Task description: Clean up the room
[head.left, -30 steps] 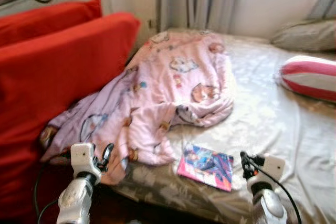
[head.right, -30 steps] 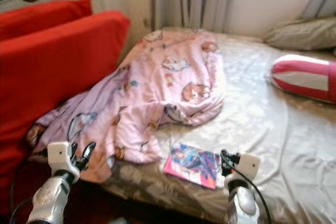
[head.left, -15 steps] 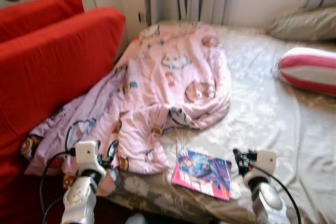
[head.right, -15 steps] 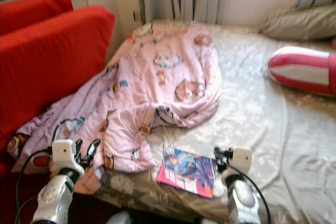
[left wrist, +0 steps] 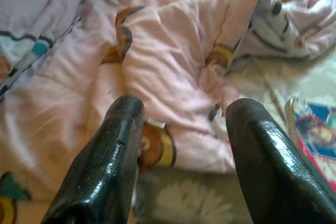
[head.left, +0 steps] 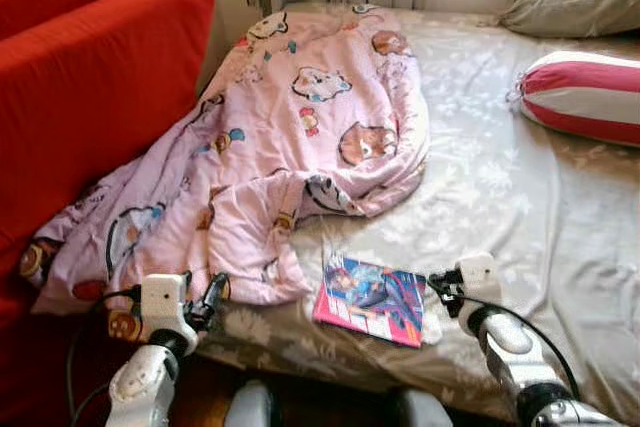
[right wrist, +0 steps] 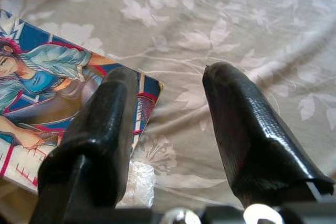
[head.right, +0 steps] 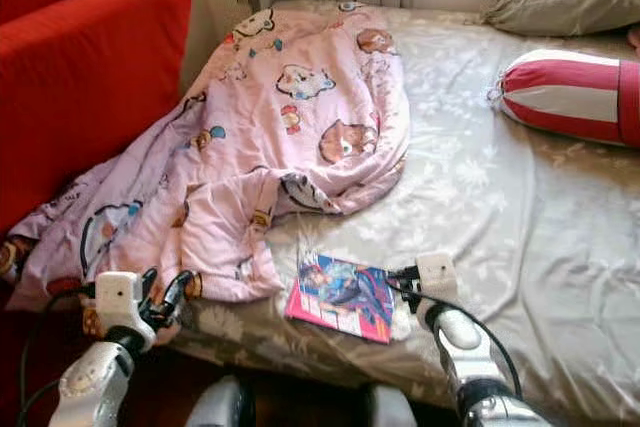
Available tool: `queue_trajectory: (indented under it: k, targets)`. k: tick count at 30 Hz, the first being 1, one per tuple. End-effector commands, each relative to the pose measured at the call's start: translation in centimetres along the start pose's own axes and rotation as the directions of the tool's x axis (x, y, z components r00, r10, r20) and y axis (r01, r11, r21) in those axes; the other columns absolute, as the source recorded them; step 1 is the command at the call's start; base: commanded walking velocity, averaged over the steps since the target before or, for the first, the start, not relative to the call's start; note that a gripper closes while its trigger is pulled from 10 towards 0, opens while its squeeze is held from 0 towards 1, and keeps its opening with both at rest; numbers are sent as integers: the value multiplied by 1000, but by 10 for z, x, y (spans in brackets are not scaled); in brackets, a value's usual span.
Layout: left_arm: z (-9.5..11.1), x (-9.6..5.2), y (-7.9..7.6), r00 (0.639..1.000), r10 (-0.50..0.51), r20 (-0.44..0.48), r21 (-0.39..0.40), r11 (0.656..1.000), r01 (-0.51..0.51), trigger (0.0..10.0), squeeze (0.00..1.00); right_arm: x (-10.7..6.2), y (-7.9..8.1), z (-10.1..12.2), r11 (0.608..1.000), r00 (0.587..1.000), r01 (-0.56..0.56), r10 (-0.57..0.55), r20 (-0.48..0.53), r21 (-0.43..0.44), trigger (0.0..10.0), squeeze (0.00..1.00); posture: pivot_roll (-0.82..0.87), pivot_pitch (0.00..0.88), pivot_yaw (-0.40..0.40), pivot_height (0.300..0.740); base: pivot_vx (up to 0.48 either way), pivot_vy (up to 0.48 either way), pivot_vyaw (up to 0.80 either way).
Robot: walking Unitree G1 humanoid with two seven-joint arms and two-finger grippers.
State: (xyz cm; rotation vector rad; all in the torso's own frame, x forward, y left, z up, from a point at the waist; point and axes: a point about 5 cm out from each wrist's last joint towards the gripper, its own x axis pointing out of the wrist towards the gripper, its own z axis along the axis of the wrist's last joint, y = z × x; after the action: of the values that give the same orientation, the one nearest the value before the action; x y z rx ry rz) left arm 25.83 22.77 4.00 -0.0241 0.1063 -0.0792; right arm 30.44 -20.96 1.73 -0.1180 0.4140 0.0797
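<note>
On the bed, your spread right claw flanks the comic book; left claw gapes toward the blanket.

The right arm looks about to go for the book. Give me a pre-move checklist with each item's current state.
1. Right tool open: ok, fingers spread.
2. Right tool lined up on the book: ok, it sits at the book's corner, one finger over the cover.
3. Book free of the pink blanket: ok, it lies flat on the bedsheet beside the blanket's edge.
4. Left tool out of the way: ok, open, facing the blanket.
5. Contact with the book: cannot tell.
</note>
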Motion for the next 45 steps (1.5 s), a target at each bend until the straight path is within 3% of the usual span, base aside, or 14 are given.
queue_trajectory:
  k: [1, 5, 8, 17, 23, 24, 25, 32, 34, 37, 40, 45]
  targets:
    - [4, -5, 7, 1000, 7, -1, 6, 1000, -7, 10000, 0, 0, -7, 2, 992, 997, 79, -80, 8, 102, 10000, 0, 132, 241, 52, 647, 0, 0, 0]
    - [5, -6, 6, 1000, 12, -3, -1, 1000, -12, 10000, 0, -1, -4, -4, 983, 996, 91, -92, -3, 162, 10000, 0, 114, 264, 62, 637, 0, 0, 0]
    - [4, -5, -3, 1000, -7, -14, -9, 1000, 7, 10000, 0, -6, -1, -12, 987, 997, 74, -75, 5, 144, 10000, 0, 91, 265, 63, 617, 0, 0, 0]
    - [6, 2, -17, 1000, -20, -9, -38, 999, 20, 10000, 0, -11, -15, -15, 984, 996, 84, -88, 20, 157, 10000, 0, 92, 287, 12, 617, 0, 0, 0]
    - [7, -3, -18, 1000, 2, -6, -48, 999, -2, 10000, 0, -6, -25, 4, 999, 997, 48, -48, 52, 17, 10000, 0, 153, 290, 48, 617, 0, 0, 0]
    - [9, -4, -18, 1000, 1, -3, -50, 999, -2, 10000, 0, -4, -26, 11, 983, 999, 2, 4, 32, -186, 10000, 0, 158, 284, 52, 617, 0, 0, 0]
    - [10, -5, -18, 1000, -10, -3, -47, 999, 9, 10000, 0, -3, -28, 15, 952, 999, -26, 30, 10, -306, 10000, 0, 158, 287, 52, 617, 0, 0, 0]
    - [10, -1, -18, 1000, -12, -12, -37, 999, 11, 10000, 0, 1, -29, 25, 875, 993, -121, 108, -54, -470, 10000, 0, 180, 271, 64, 617, 0, 0, 0]
    - [11, 2, -20, 1000, -13, -7, -45, 999, 13, 10000, 0, 1, -33, 29, 830, 990, -141, 116, -81, -540, 10000, 0, 170, 255, 62, 617, 0, 0, 0]
    - [11, 5, -23, 1000, -13, -8, -49, 999, 13, 10000, 0, 2, -37, 34, 824, 990, -142, 113, -86, -549, 10000, 0, 164, 251, 54, 617, 0, 0, 0]
    - [12, 8, -24, 1000, -10, -11, -55, 998, 9, 10000, 0, 1, -42, 34, 788, 989, -139, 87, -116, -600, 10000, 0, 161, 248, 57, 617, 0, 0, 0]
    - [10, 9, -21, 1000, -4, -20, -58, 998, 3, 10000, 0, -6, -56, 23, 779, 983, -148, 49, -176, -609, 10000, 0, 144, 216, 79, 617, 0, 0, 0]
